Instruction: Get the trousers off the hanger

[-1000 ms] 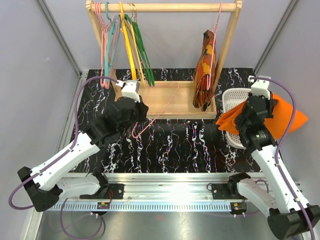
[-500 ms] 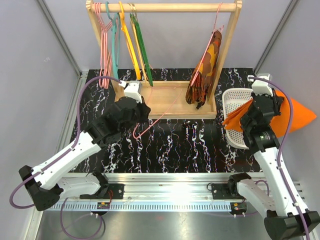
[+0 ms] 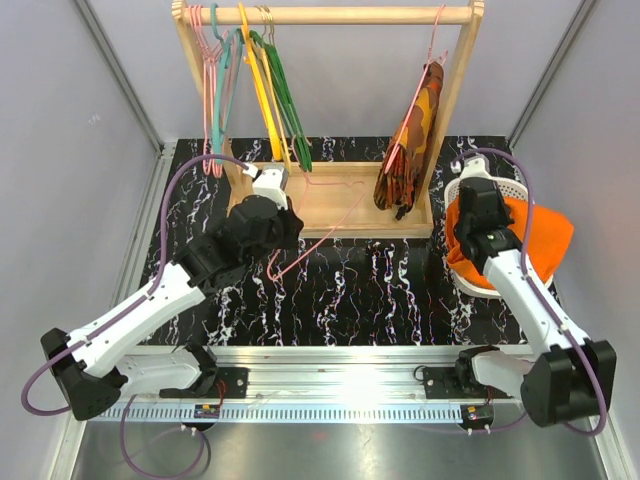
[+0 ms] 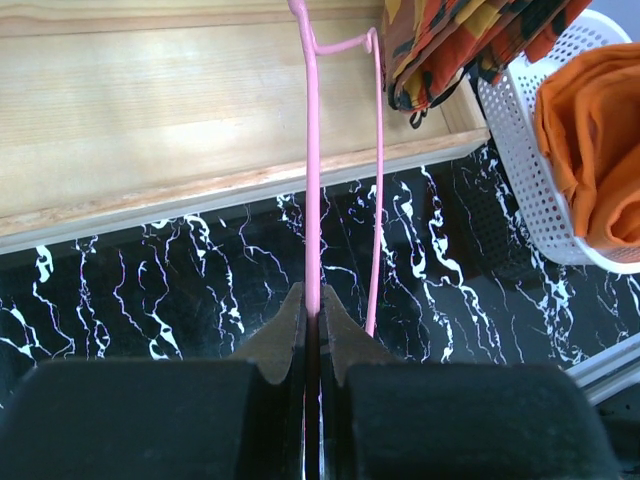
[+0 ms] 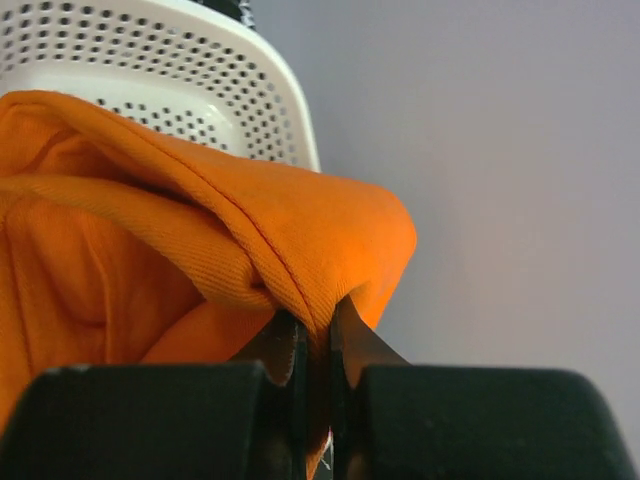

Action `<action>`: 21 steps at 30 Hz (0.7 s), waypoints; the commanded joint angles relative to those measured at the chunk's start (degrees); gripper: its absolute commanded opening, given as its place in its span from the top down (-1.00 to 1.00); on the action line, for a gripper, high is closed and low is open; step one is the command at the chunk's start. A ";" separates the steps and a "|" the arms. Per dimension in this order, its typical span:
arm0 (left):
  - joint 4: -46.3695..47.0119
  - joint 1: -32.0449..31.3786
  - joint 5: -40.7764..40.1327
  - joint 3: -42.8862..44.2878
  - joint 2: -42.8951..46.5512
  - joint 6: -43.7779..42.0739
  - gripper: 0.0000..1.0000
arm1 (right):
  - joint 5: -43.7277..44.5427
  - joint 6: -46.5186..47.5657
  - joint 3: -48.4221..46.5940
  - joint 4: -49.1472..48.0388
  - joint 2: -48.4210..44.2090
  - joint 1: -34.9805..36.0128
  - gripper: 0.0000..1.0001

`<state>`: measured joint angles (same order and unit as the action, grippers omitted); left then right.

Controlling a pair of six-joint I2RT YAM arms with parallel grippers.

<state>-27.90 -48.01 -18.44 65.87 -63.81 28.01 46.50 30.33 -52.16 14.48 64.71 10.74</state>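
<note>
Left claw (image 4: 312, 300) is pinching the pink hanger (image 4: 312, 170) tight on one of its thin wires. Its jaws are closing flat against the wire and holding it high over the black marbled table (image 4: 150, 290), with the far end reaching out over the wooden tray (image 4: 150, 110) of the clothes rack. Nothing is hanging on the wire, which is showing bare along its whole visible length. The grip looks to be there to anchor the frame so the cloth can come free of it.

Right claw (image 5: 312, 325) is clenching a fold of the orange trousers (image 5: 250, 220), and the cloth is bunching up just above its closed fingertips. From above, the trousers are lying heaped in and over the white basket (image 4: 515, 140) at the right edge of the table, well apart from the hanger. Part of the cloth is spilling past the basket's right-hand rim. That arm is bending back over the basket, which suggests it is bringing the trousers there to drop them.

The patterned garment (image 3: 410, 135) is hanging from the rack beside the basket and is playing no part. Judging by this, the removal itself is done. What is remaining is letting go of the cloth into the basket and putting the bare hanger down or back on the rail (image 3: 330, 15).
</note>
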 commanded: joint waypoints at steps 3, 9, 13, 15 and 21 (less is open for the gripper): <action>0.83 -0.24 0.68 -0.04 1.49 -0.50 1.00 | -8.25 -4.57 -5.31 1.95 7.70 -0.28 0.92; -0.31 -0.24 0.77 0.23 2.46 -0.85 1.00 | -10.90 -4.75 -8.65 2.66 17.46 -1.34 0.62; -1.19 -0.24 0.24 -0.21 3.17 -1.20 1.00 | -13.36 -6.32 -12.25 3.44 19.58 -1.95 -0.16; -1.37 -0.24 0.24 -0.39 3.52 -1.20 1.00 | -15.64 -10.88 -15.15 7.74 18.88 -2.48 -0.30; -1.89 -0.24 0.24 -0.48 3.87 -1.38 1.00 | -35.82 -27.93 -22.45 16.45 11.85 -7.47 -0.99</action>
<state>-31.22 -48.07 -18.39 65.36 -61.65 27.42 23.49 13.82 -70.39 26.46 82.13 6.61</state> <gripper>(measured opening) 0.027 0.984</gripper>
